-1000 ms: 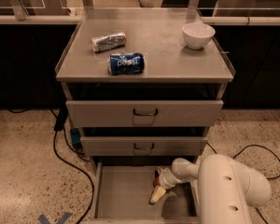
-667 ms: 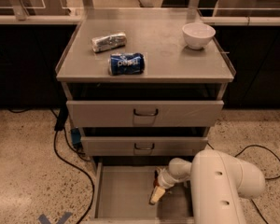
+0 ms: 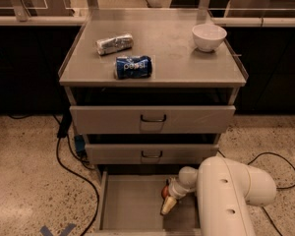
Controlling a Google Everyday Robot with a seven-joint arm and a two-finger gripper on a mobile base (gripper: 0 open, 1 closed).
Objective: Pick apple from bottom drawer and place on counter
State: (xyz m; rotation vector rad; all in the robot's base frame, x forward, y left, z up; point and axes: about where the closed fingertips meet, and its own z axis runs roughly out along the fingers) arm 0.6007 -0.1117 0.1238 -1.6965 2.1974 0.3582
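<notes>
Leftward swing of the arm body only; the gripper [image 3: 168, 202] stays at the apple [image 3: 164, 191] in the bottom drawer [image 3: 130, 205]. Its grip cannot be told. Step in hand appears to be grasping; next, lift clear toward the counter [image 3: 172, 48].

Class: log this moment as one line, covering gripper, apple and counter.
gripper: in open bottom drawer, at apple | apple: in drawer, not yet placed | counter: holds Pepsi can, white bowl
</notes>
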